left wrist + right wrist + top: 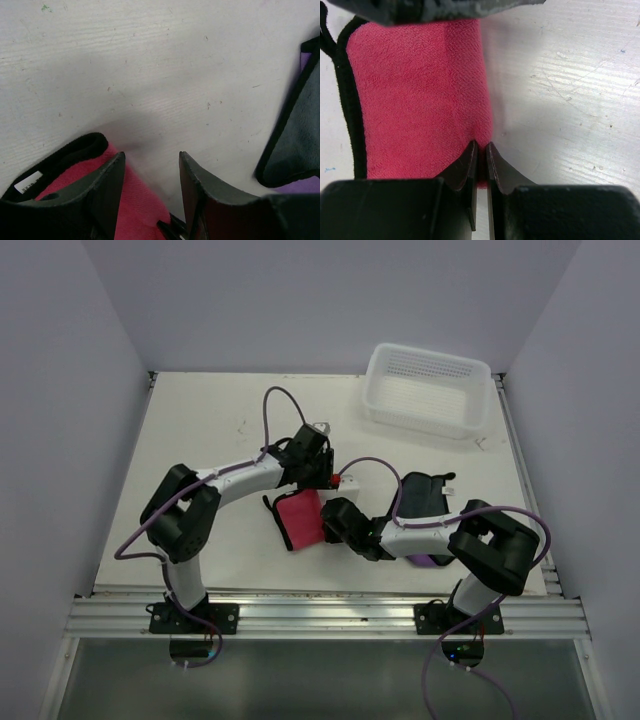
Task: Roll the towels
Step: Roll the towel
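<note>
On a white table (200, 440), the right gripper (481, 155) pinches the near edge of the pink-red towel (299, 519) (black-trimmed, lying mid-table), while the left gripper (150, 175) hovers over it with jaws apart, and the purple towel (432, 560) lies under the right arm.

Light was even and soft from above, bright on the white table (200, 440) without glare. In the left wrist view, a faint grey shadow spread ahead of the blurred fingers (107, 192). In the right wrist view, the near fingers (465, 170) were soft, the pink towel (415, 100) sharp.
</note>
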You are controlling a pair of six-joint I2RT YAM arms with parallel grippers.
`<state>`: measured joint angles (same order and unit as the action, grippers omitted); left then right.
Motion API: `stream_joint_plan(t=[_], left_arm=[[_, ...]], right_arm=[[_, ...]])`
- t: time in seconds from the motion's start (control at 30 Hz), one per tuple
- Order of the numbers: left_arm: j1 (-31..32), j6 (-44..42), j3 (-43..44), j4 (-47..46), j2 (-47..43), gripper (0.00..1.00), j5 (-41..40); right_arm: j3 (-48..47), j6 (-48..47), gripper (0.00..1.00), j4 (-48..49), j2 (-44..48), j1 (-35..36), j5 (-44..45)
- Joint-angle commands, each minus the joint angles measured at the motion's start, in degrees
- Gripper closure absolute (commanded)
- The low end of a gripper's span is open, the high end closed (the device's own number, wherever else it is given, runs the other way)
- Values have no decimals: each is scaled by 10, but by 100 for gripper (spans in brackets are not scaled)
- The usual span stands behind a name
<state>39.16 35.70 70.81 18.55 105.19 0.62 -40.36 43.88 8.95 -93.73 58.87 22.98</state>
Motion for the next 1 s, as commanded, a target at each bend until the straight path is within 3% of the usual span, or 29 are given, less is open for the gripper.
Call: stream_joint_plan(t=[0.0,0.97], left_arm=[[3,-16,-1,-4,12,49,-4],[20,-27,-46,93,5,51,-169]], right_arm=[[25,0,100,-67,-29,4,4],[20,14,100,-68,-45,6,6]])
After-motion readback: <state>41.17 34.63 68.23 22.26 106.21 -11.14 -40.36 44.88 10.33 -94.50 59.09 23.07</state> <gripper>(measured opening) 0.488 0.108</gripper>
